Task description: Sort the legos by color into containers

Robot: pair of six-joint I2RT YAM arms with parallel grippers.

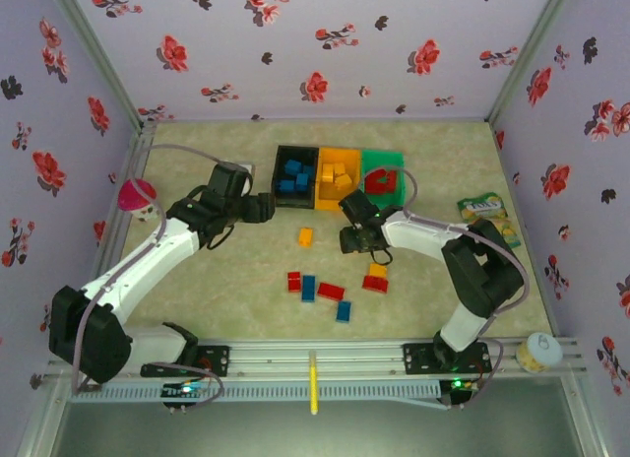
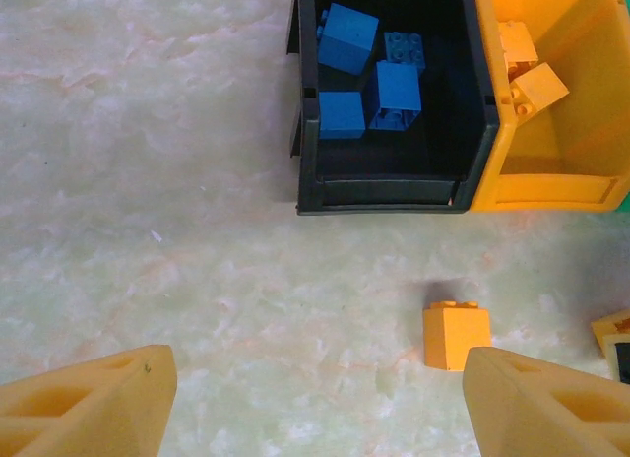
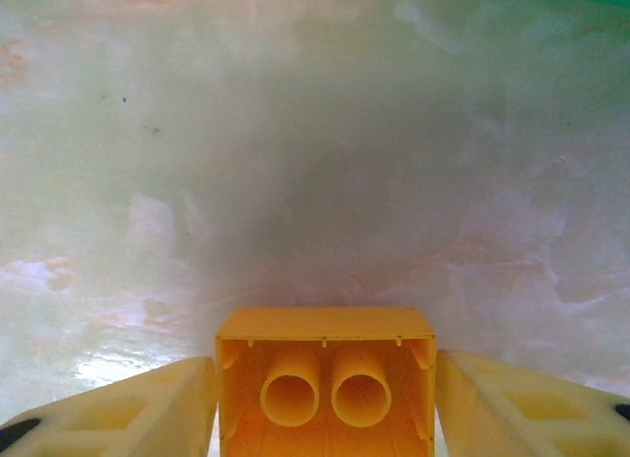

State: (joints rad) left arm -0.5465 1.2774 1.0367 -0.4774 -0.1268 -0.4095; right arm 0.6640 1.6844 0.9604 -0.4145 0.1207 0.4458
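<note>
Three bins stand in a row at the back: the black bin (image 1: 282, 194) (image 2: 307, 132) holds blue legos (image 2: 397, 87), the orange bin (image 1: 338, 155) (image 2: 551, 186) holds orange-yellow ones (image 2: 536, 83), and the green bin (image 1: 382, 160) holds red ones. My left gripper (image 1: 264, 209) (image 2: 315, 408) hovers open to the left of the black bin, with a loose orange brick (image 1: 305, 237) (image 2: 456, 336) beside its right finger. My right gripper (image 1: 354, 238) (image 3: 325, 403) is closing on an orange-yellow brick (image 3: 325, 378), whose hollow underside faces the camera, low over the table in front of the orange and green bins.
Loose legos lie mid-table: red (image 1: 293, 281), blue (image 1: 308, 288), red (image 1: 331, 291), blue (image 1: 343, 311), and an orange one right behind a red one (image 1: 377, 277). A pink-topped toy (image 1: 136, 194) stands at the left wall and a green snack packet (image 1: 484, 209) at the right.
</note>
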